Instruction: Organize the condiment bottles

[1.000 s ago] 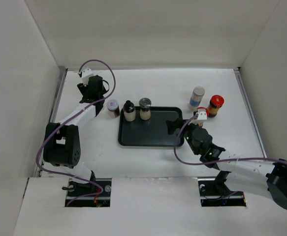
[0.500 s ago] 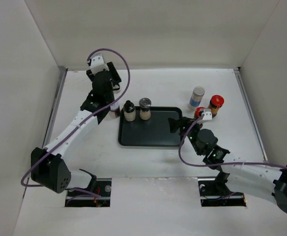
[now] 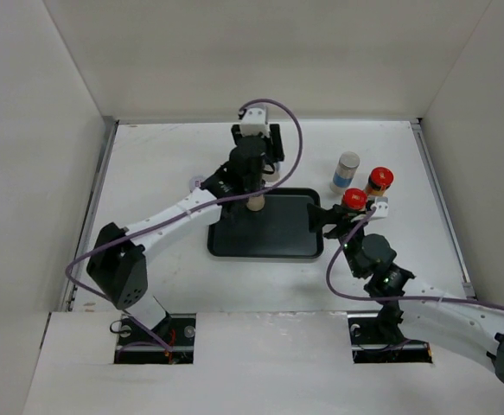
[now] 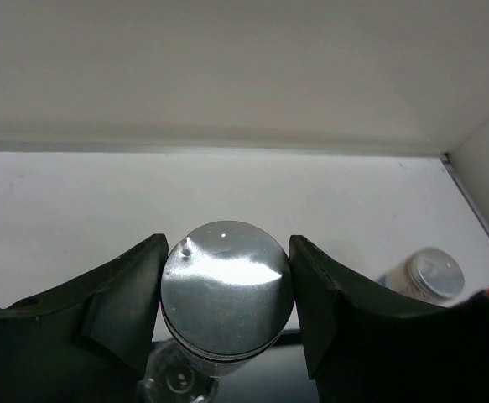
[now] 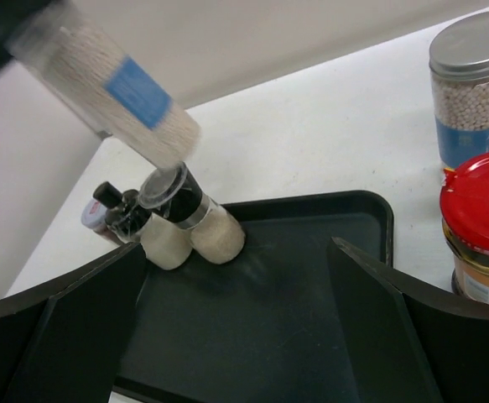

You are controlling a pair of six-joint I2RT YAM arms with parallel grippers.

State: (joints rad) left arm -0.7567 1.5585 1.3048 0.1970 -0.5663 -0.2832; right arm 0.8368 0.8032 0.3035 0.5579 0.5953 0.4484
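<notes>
Left gripper (image 4: 226, 281) clamped on silver-capped jar (image 5: 110, 84) with blue label, tilted in mid-air above middle of tray's (image 5: 328, 204) far edge. Below it, black-capped jar (image 5: 156, 242) and clear-lidded jar (image 5: 210, 231) stand touching. My right gripper (image 5: 236, 269) gapes wide and empty at tray's right edge. I see red-capped jar (image 5: 487, 227) just beside it, blue-labelled jar (image 5: 475, 84) behind.

White table (image 3: 148, 173) with black tray (image 3: 264, 251), blue-labelled jar (image 3: 347, 171), red-capped jars (image 3: 379, 181)
</notes>
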